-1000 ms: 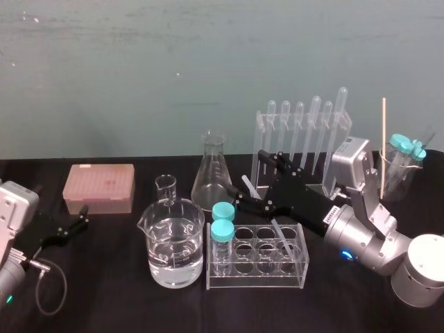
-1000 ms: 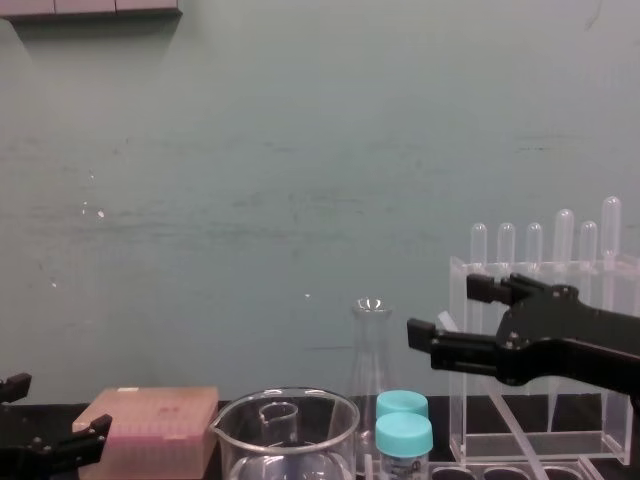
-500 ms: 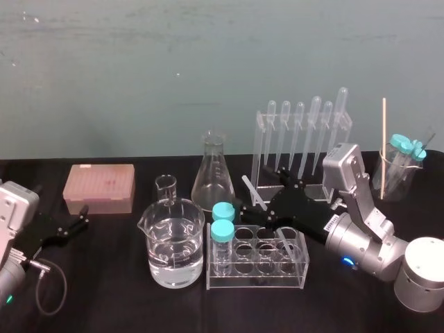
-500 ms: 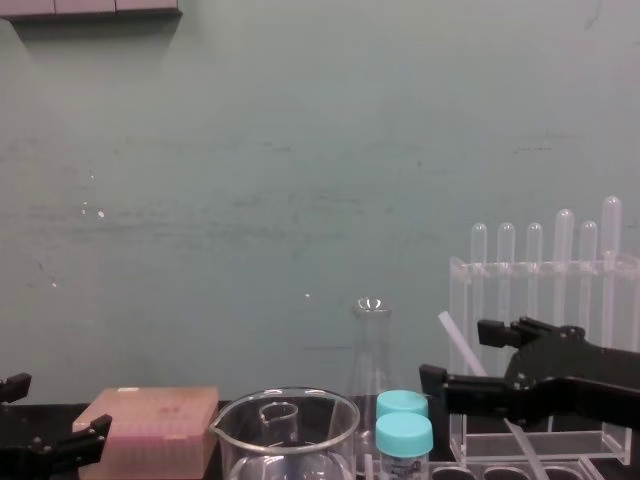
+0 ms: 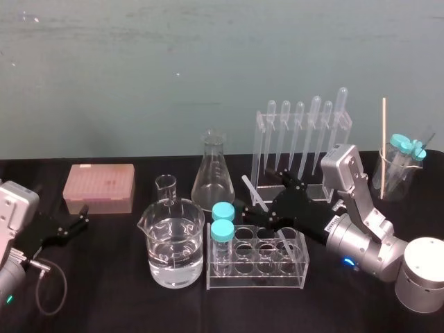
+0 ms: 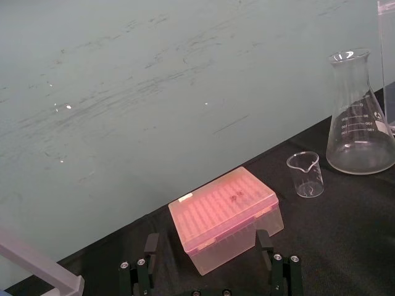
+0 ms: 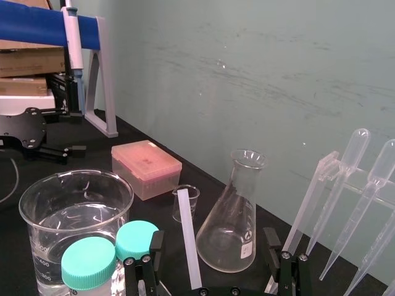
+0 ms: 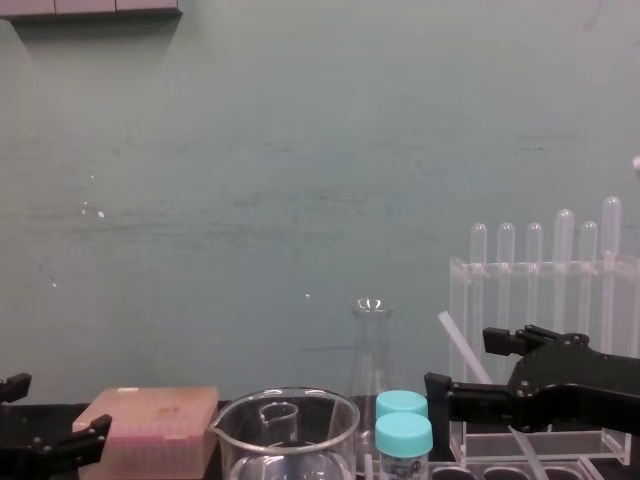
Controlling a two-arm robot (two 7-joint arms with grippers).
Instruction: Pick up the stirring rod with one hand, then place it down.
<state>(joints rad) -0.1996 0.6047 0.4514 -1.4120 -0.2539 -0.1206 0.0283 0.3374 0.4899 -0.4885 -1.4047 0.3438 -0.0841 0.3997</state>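
The stirring rod is a thin translucent-white stick leaning with its lower end in a hole of the clear tube rack. Its top end points up and to the left. My right gripper stands open around the rod's upper part, one finger on each side. In the right wrist view the rod rises between the fingers without touching either, nearer one than the other. From the chest view the rod slants up between the open right gripper. My left gripper rests open at the table's left.
A water-filled beaker stands just left of the rack, and two blue-capped vials stand in the rack's left-hand holes. Behind are a flask, a small beaker, a pipette stand and a pink tip box. A beaker with a wooden stick stands far right.
My right gripper has come down and slightly back from above the rack, so its open fingers now straddle the rod. The rod and the left arm have not moved.
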